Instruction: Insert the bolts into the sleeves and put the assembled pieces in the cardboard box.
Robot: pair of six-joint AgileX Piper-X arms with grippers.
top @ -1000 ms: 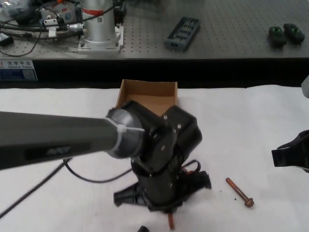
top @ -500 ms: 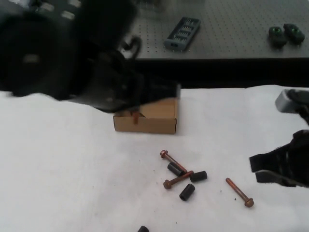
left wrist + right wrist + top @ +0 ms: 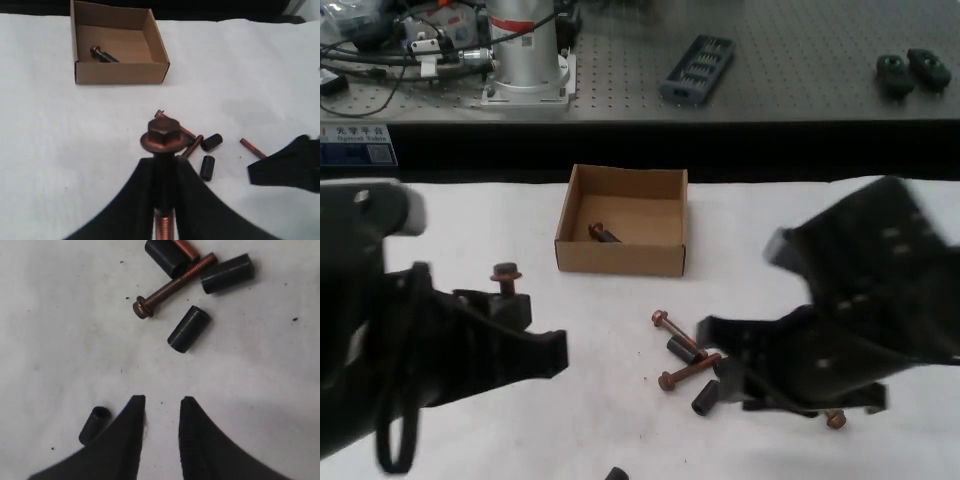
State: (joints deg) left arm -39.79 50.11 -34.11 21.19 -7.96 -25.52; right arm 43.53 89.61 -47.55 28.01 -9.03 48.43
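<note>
An open brown cardboard box [image 3: 620, 258] sits at the far middle of the white cloth [image 3: 800, 230], one bolt-and-sleeve piece [image 3: 604, 234] lying inside. My left pincer [image 3: 163, 172] clamps a copper bolt [image 3: 162, 136], head up. Nearer, to the right, loose bolts [image 3: 170, 287] and black sleeves [image 3: 188, 329] lie scattered.

Your table [image 3: 880, 210] is covered by a white cloth [image 3: 470, 230]. Behind its far edge you have a dark strip with a blue-and-white label [image 3: 357, 143]. Beyond that stands a perforated metal table [image 3: 800, 60], which carries a metal post [image 3: 525, 45], a tangle of cables [image 3: 360, 50], a dark slotted block [image 3: 697, 68] and two dark pieces with green centres [image 3: 913, 70].
</note>
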